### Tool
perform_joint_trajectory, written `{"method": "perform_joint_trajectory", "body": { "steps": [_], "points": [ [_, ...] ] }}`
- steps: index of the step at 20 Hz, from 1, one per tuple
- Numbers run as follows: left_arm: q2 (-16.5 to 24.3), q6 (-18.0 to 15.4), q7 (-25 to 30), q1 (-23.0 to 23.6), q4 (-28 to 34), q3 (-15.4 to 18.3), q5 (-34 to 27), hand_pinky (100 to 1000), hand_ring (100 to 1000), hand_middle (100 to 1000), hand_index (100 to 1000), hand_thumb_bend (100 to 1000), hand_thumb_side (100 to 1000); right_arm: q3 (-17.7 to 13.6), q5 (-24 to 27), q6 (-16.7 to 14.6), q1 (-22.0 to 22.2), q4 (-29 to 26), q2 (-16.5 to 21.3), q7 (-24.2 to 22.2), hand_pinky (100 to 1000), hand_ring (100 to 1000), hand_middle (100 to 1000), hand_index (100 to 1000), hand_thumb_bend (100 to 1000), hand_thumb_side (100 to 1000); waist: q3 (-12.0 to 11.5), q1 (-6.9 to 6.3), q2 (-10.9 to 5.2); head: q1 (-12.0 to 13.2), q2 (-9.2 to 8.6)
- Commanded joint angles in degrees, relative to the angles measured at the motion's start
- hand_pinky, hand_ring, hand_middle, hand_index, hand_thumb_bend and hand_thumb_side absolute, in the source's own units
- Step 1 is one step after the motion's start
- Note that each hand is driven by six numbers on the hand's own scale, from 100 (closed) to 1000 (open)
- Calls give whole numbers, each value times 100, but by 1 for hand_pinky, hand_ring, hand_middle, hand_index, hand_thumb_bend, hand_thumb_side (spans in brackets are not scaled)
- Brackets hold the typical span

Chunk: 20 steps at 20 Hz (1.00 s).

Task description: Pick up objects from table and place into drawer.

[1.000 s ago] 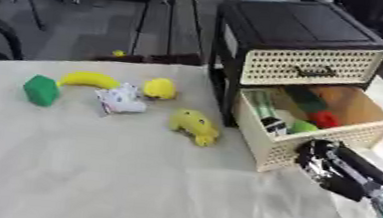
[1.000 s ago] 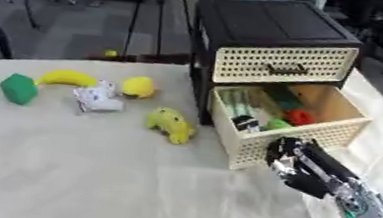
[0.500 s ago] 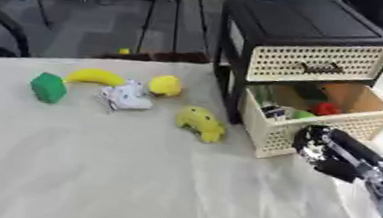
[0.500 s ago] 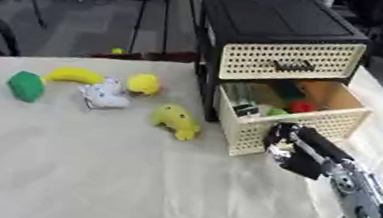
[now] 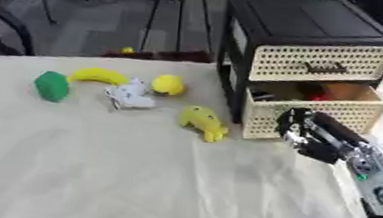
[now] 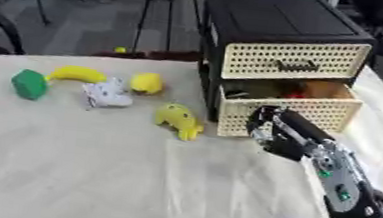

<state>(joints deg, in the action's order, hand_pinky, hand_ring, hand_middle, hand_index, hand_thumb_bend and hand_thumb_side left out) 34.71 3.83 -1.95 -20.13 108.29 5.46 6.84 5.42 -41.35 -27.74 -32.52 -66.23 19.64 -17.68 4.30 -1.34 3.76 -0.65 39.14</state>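
Curling its fingers against the lower drawer [image 5: 314, 110] front, the right hand [image 6: 273, 133] holds nothing I can make out. Nearest lies one yellow soft toy [image 5: 202, 122], probably light and squashy; grasp its body. Beyond sit one white packet [image 5: 130, 95], lemon [image 5: 168, 84], banana [image 5: 98, 75], green block [image 5: 51, 86].

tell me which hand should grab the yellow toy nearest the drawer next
Right, likely. The right hand is the only one in view, at the front of the open lower drawer, and the yellow toy lies on the cloth just to its left. The left hand shows nowhere.
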Motion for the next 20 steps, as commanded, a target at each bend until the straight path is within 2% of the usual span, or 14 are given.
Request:
{"method": "perform_joint_trajectory", "body": {
  "steps": [1,11,20],
  "points": [
    [63,-6,19,-91,89,26,-29,537,511,618,740,605,808,-4,-71,-27,-250,47,-33,-23,454,717,748,692,100,1000,-39,1,-54,-37,-8],
    [13,-16,44,-101,123,7,-43,537,511,618,740,601,808,-116,-297,27,-621,446,-24,63,475,701,734,696,100,996,-272,-27,-51,-125,-26],
    [28,-10,35,-60,130,19,-40,544,510,618,740,598,808,-215,-535,45,-451,517,205,306,476,665,694,676,100,984,-242,1,-57,-97,-30]
  ]
}}
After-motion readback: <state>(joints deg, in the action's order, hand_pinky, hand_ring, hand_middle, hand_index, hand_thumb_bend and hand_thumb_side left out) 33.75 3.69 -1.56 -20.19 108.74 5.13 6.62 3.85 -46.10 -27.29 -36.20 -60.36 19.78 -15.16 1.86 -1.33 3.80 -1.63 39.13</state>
